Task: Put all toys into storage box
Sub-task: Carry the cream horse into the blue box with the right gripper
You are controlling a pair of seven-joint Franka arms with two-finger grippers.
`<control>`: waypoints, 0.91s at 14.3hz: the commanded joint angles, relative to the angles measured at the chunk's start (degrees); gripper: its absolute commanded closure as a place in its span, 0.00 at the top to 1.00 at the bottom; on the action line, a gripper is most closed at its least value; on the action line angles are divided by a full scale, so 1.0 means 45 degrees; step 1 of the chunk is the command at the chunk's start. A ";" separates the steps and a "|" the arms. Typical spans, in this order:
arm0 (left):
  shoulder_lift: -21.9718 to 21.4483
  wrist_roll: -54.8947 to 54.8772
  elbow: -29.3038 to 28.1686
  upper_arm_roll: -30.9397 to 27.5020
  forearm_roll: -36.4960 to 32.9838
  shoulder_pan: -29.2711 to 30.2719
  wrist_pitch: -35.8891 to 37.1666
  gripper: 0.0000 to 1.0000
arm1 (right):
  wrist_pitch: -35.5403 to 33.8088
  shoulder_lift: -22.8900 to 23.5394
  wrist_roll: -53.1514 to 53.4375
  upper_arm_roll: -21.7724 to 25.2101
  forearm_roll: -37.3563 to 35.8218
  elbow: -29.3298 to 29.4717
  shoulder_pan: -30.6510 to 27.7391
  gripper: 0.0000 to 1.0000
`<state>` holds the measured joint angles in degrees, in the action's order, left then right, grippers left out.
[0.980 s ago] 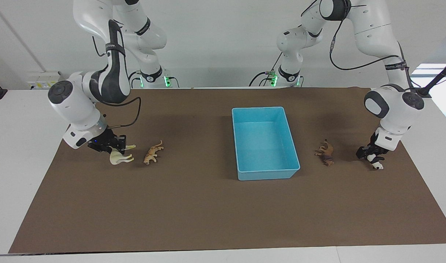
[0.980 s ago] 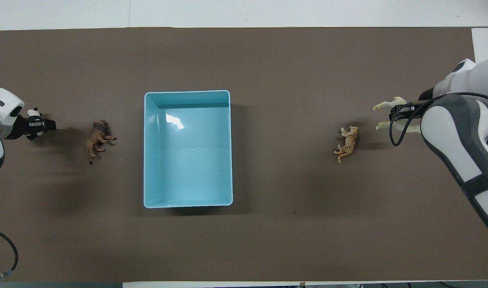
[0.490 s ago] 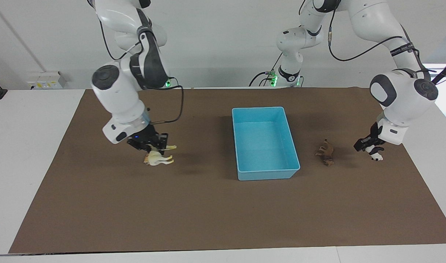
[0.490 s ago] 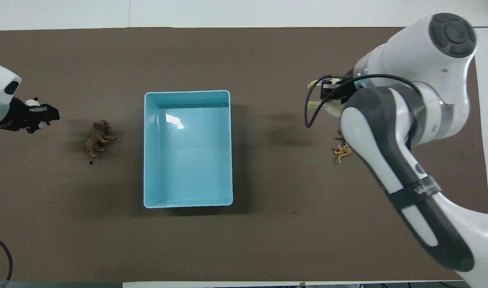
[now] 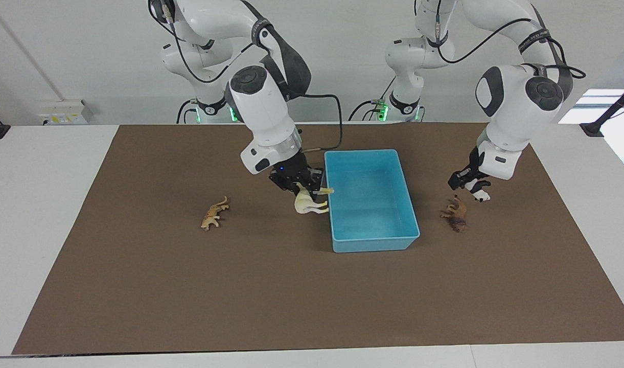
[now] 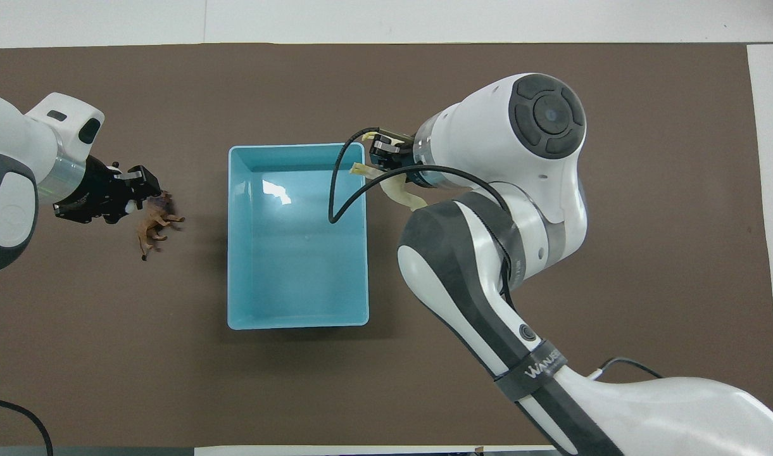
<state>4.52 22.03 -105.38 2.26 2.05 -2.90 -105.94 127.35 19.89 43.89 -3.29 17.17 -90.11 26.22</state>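
The right gripper (image 5: 302, 188) has its fingers pinched on the cream long-necked plastic animal figurine (image 5: 309, 203), which hangs in the air just beside the rim of the rectangular light blue plastic storage box (image 5: 365, 153), at the wall toward the right arm's end of the table. One leg of the figurine already overlaps that rim in the facing view. The left gripper (image 5: 467, 182) has its fingers pinched on the small black-and-white plastic panda figurine (image 5: 480, 194), held in the air over the dark brown maned plastic lion figurine (image 5: 456, 213). The lion lies on its side on the brown table mat (image 5: 271, 301), between the box and the mat edge at the left arm's end. The tan-orange spotted plastic cat figurine (image 5: 213, 212) lies on the mat toward the right arm's end, well apart from the box. The box, at mid-mat, appears to hold no toys.

Step in hand, as judged: carry both held figurines over the box and release.
- Keep each figurine above rim height; dangling legs may catch the wall.
- Release only when fully over the box floor.
- Stagger the two arms to avoid crowding above the box.
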 commanded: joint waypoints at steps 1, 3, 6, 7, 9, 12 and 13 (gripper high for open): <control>-0.0301 -0.0052 -0.0294 -0.0248 0.0541 0.0194 0.0106 0.23 | 0.1480 0.0461 0.0870 0.0048 0.2190 0.0005 0.0459 0.02; -0.0301 -0.0033 -0.0313 -0.0288 0.0580 0.0233 0.0086 0.23 | 0.2126 0.0889 0.1026 0.0029 0.3075 -0.0034 0.0752 0.05; -0.0301 0.0006 -0.0333 -0.0288 0.0892 0.0194 0.0008 0.23 | 0.3922 0.1437 0.2314 0.0049 0.4562 -0.0035 0.1632 0.52; -0.0301 0.0006 -0.0333 -0.0288 0.1048 0.0194 0.0008 0.24 | 0.3887 0.1458 0.2374 0.0049 0.4563 -0.0035 0.1633 1.00; -0.0282 0.0549 -0.0255 -0.0191 0.1496 0.0058 -0.0031 0.24 | 0.3596 0.1439 0.2704 0.0049 0.4563 0.0062 0.1633 1.00; -0.0301 0.1683 -0.0352 -0.0171 0.1615 -0.0916 -0.0168 0.27 | 0.2290 0.1186 0.2728 0.0224 0.4194 0.0141 0.1011 1.00; -0.0378 0.2072 -0.0642 -0.0171 0.1886 -0.1441 -0.0651 0.27 | 0.1802 0.0933 0.2301 0.0224 0.3747 0.0122 0.0525 1.00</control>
<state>4.26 27.87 -105.80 2.02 8.94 -5.53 -106.19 139.99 26.13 55.94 -2.12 35.96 -89.67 32.33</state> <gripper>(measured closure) 0.731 0.000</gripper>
